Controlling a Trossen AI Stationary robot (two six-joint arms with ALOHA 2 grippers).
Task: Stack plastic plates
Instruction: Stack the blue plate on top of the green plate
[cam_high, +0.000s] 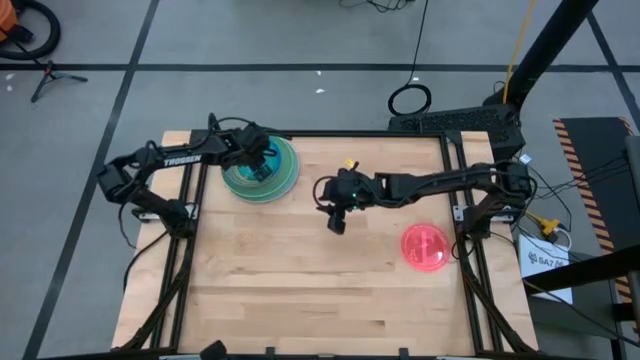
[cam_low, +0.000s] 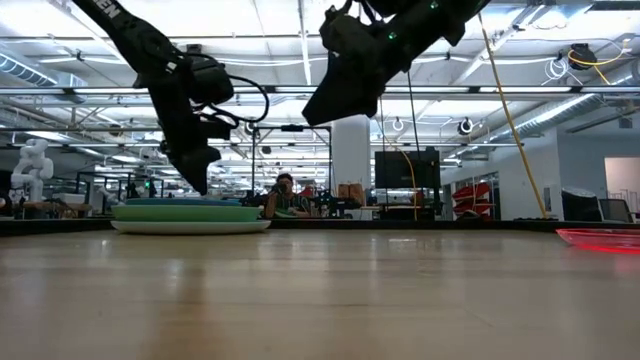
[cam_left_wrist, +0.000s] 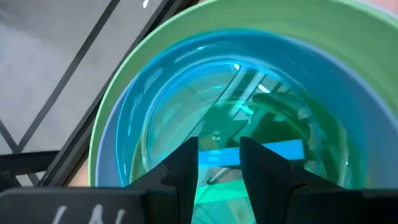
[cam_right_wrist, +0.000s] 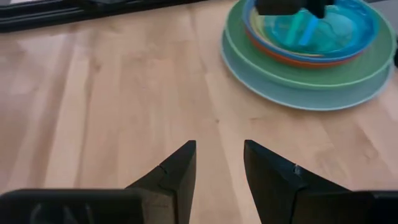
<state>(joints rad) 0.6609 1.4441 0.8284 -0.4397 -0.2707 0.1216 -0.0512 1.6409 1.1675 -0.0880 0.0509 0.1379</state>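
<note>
A wooden table (cam_high: 300, 280) carries the scene, with two dark robot arms reaching in from its sides. At its far left stands the stack of plates (cam_high: 262, 172), wide opaque ones at the base, light blue under green, with a red-orange rim and blue above, then a translucent cyan plate (cam_left_wrist: 249, 124) on top; the broad-to-small order likely keeps the pile steady. The left gripper (cam_high: 262, 158) hangs directly over the stack's middle, its fingers (cam_left_wrist: 183, 165) a narrow gap apart and holding nothing, apparently poised just above the cyan plate rather than gripping it. The right gripper (cam_high: 337, 218) hovers over bare wood near the table's centre, between the stack and the one plate left out, its jaws likewise narrowly parted and empty. That last piece, the small pink plate (cam_high: 426, 247), lies alone near the right edge, well apart from the stack, probably the right arm's next pickup.
</note>
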